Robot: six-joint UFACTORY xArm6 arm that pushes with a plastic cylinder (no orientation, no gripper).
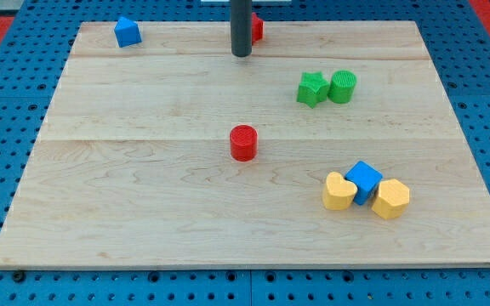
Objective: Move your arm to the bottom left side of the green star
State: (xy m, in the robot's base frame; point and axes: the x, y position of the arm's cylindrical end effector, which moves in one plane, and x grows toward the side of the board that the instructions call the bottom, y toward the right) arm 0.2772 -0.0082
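Note:
The green star [311, 88] lies in the upper right part of the wooden board [143, 195], touching a green cylinder [342, 87] on its right. My tip [242, 53] stands near the view's top centre, well to the left of and above the green star. A red block [256, 28], its shape unclear, sits right behind the rod and is partly hidden by it.
A red cylinder [243, 143] stands mid-board. A blue block [127, 31] sits at the top left. At the lower right a yellow heart [338, 192], a blue cube [364, 181] and a yellow hexagon [390, 199] cluster together.

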